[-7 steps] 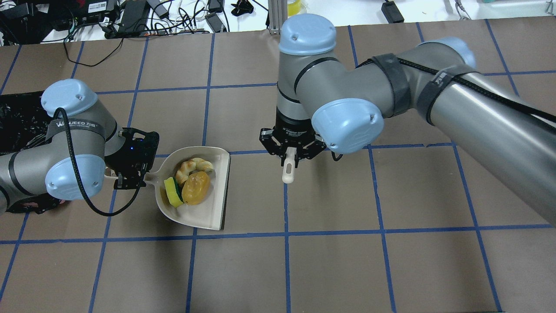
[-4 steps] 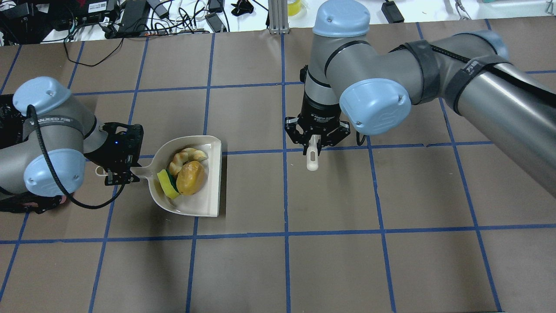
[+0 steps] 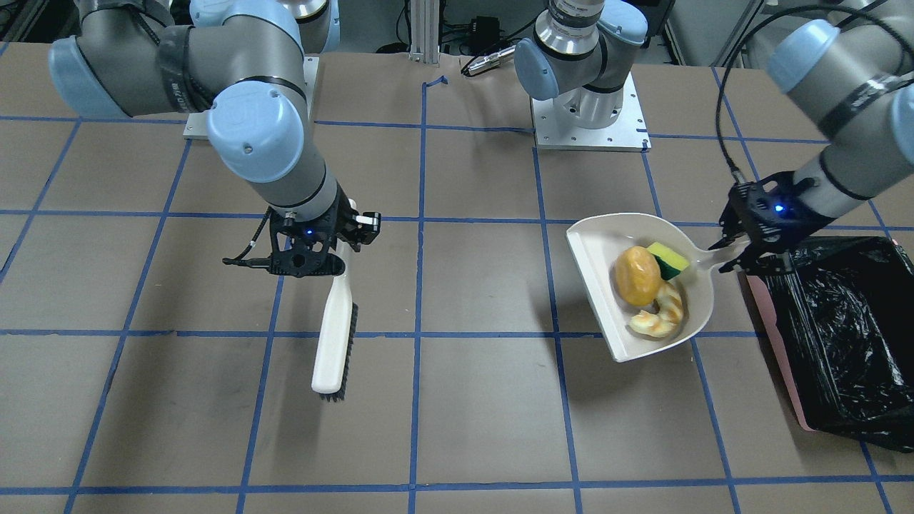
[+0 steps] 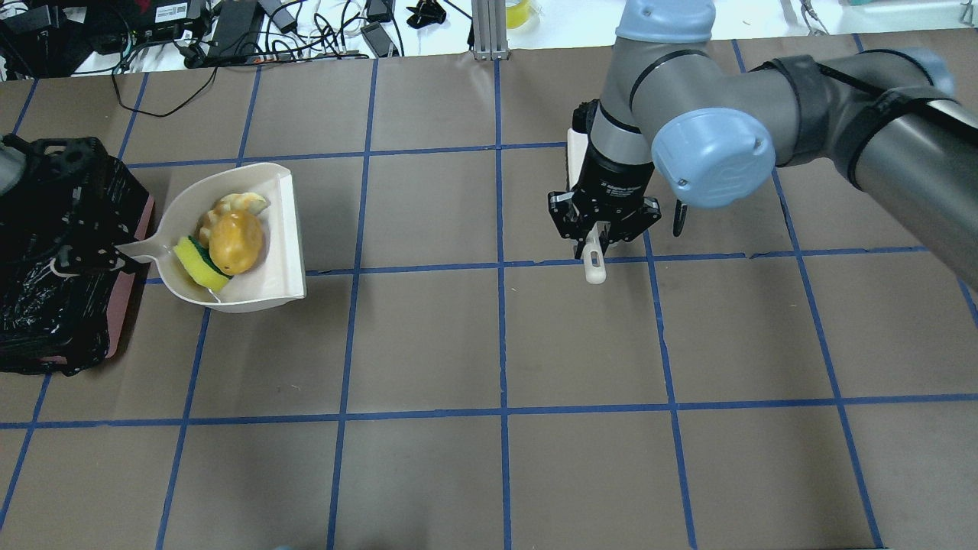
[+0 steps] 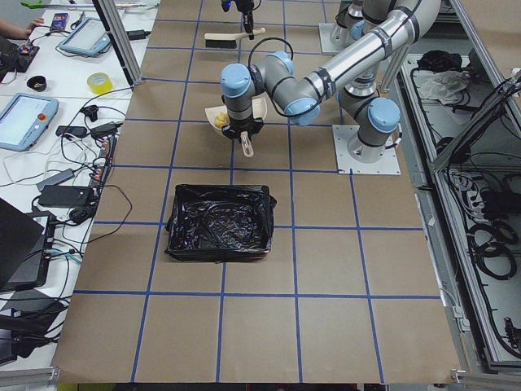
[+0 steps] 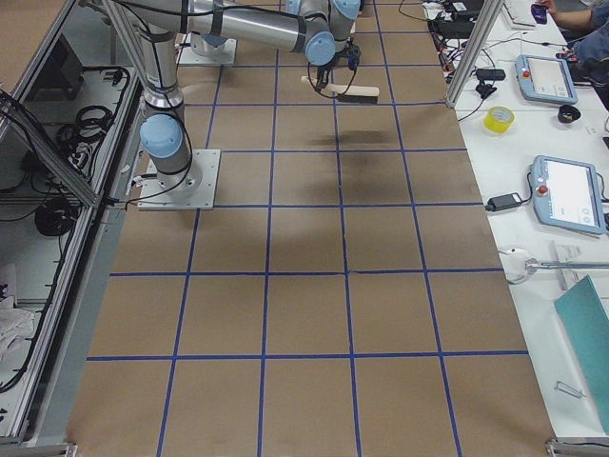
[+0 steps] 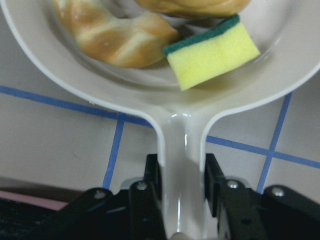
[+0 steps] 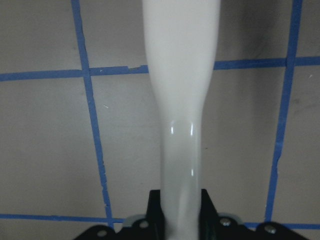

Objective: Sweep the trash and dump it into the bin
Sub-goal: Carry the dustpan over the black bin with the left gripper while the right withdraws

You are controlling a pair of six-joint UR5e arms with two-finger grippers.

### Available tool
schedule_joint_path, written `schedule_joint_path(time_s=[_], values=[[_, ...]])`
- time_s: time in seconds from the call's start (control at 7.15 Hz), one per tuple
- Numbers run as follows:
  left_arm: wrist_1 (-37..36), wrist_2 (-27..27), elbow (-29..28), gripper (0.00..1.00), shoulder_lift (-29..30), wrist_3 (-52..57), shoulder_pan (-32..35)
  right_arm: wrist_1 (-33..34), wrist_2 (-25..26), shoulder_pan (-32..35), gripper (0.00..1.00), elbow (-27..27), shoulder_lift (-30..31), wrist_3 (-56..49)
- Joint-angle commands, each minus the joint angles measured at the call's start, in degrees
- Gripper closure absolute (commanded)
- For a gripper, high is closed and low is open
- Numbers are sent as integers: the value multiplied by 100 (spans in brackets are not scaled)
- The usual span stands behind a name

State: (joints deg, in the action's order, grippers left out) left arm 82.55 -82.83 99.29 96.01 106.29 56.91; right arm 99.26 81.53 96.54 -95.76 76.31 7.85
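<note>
My left gripper [image 3: 751, 246] is shut on the handle of the cream dustpan [image 3: 593, 250], next to the bin's near edge. The pan holds the golden potato lump [image 3: 638, 275], the croissant piece [image 3: 660, 314] and the yellow-green sponge [image 3: 668, 258]. The pink bin [image 3: 775, 343] with its black bag stands just beyond the handle. From overhead the gripper [image 4: 92, 260] is over the bin [image 4: 53, 229] and the pan [image 4: 279, 252] is beside it. The left wrist view shows the sponge [image 7: 212, 55] and croissant [image 7: 115, 35]. My right gripper [image 4: 600, 241] is shut on the cream brush [image 3: 334, 328].
Brown paper with a blue tape grid covers the table. Cables and power bricks [image 4: 229, 30] lie along the far edge in the overhead view. The arm bases [image 3: 585, 114] stand on the robot's side. The brush hangs with its bristles off the paper.
My left arm has carried the loaded dustpan leftward and away, up to the bin. My right arm has moved right and away with the brush. Both grips are unchanged.
</note>
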Motion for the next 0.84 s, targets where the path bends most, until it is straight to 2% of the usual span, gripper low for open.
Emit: schedule_joint_path(time_s=[0.0, 0.14, 0.28, 0.56, 0.7], values=[[341, -5, -445, 100, 32, -46, -809, 93, 482, -486, 100, 48, -211, -721], [376, -23, -559, 100, 32, -47, -1353, 137, 783, -548, 100, 179, -517, -819], [385, -154, -743, 100, 84, -64, -1810, 111, 847, -749, 100, 424, -816, -916], [315, -575, -1112, 100, 329, -152, -2270, 68, 1293, -1380, 100, 435, -828, -1530], [262, -812, -1444, 100, 557, -326, -2307, 93, 1704, -1732, 100, 435, -828, -1602]])
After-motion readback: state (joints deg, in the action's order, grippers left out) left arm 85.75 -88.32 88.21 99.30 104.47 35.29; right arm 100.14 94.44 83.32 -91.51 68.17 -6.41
